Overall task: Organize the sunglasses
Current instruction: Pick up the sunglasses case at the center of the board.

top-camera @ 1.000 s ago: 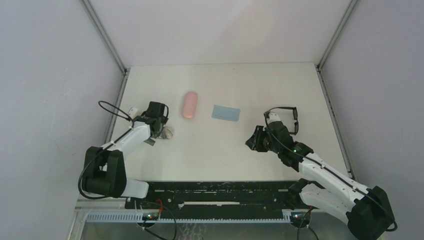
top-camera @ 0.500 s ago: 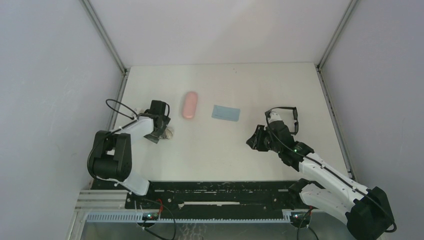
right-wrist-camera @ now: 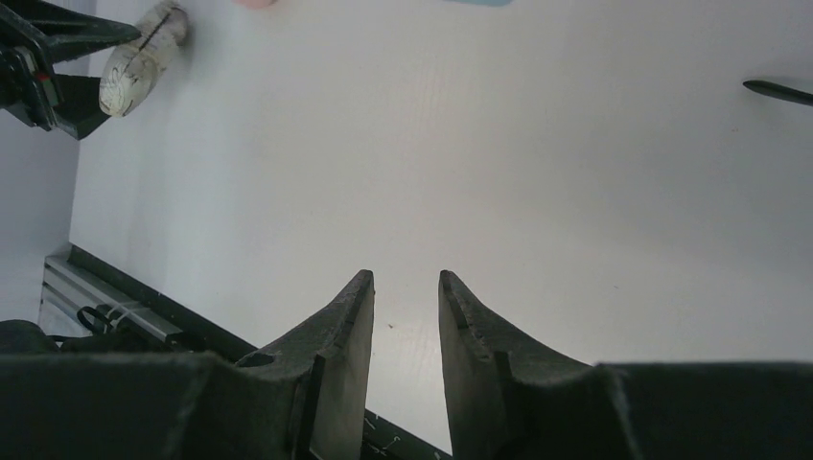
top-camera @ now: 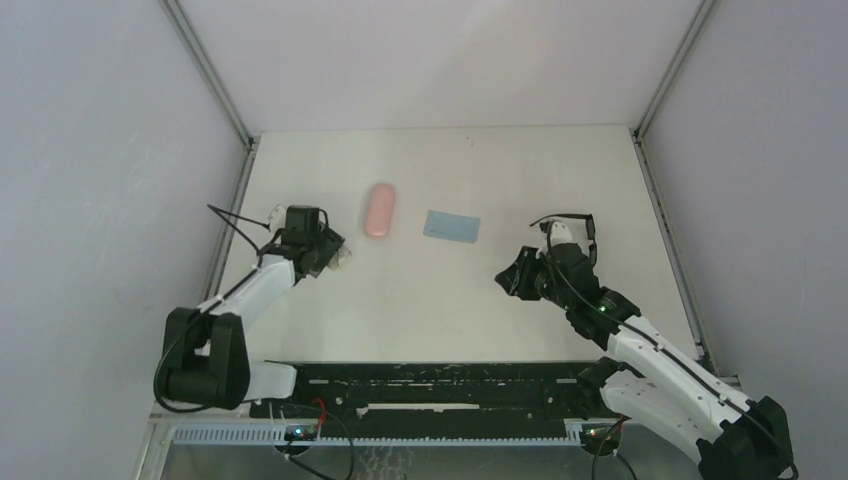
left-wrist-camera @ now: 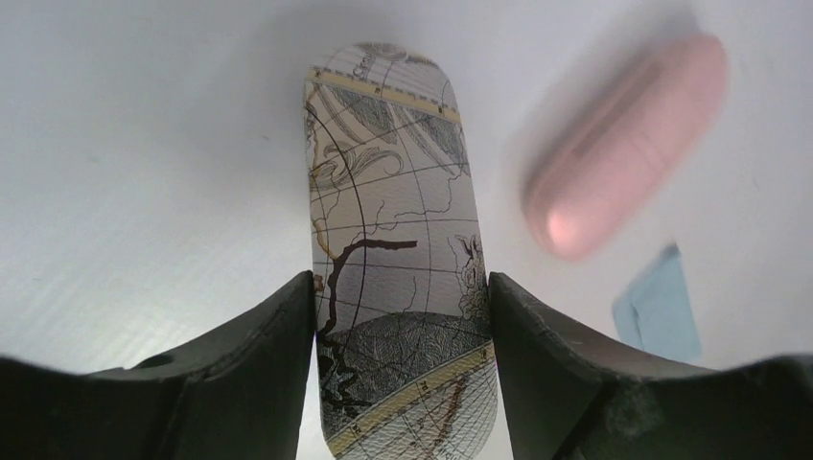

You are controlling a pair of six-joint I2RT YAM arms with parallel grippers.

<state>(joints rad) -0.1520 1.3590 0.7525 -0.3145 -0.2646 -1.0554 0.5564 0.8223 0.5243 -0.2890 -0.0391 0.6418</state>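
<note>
My left end effector [left-wrist-camera: 401, 280] grips the map-print case [left-wrist-camera: 383, 144], lettering unreadable; my right end effector [right-wrist-camera: 405, 280], slightly parted and empty, half hides the sunglasses [top-camera: 588, 240] beyond it.

I count | sunglasses [top-camera: 590, 240]: 1 | cases: 2, pink case [top-camera: 379, 210] plus map-patterned case [left-wrist-camera: 398, 240] | light-blue cloth [top-camera: 451, 225]: 1

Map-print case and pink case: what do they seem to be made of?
The map-print case looks like a rigid shell under a matte printed covering, paper or faux leather: antique-map artwork, no glare. The pink case looks smooth and faintly glossy, perhaps plastic or a coated shell: soft highlight at its near end, but blurred.
</note>
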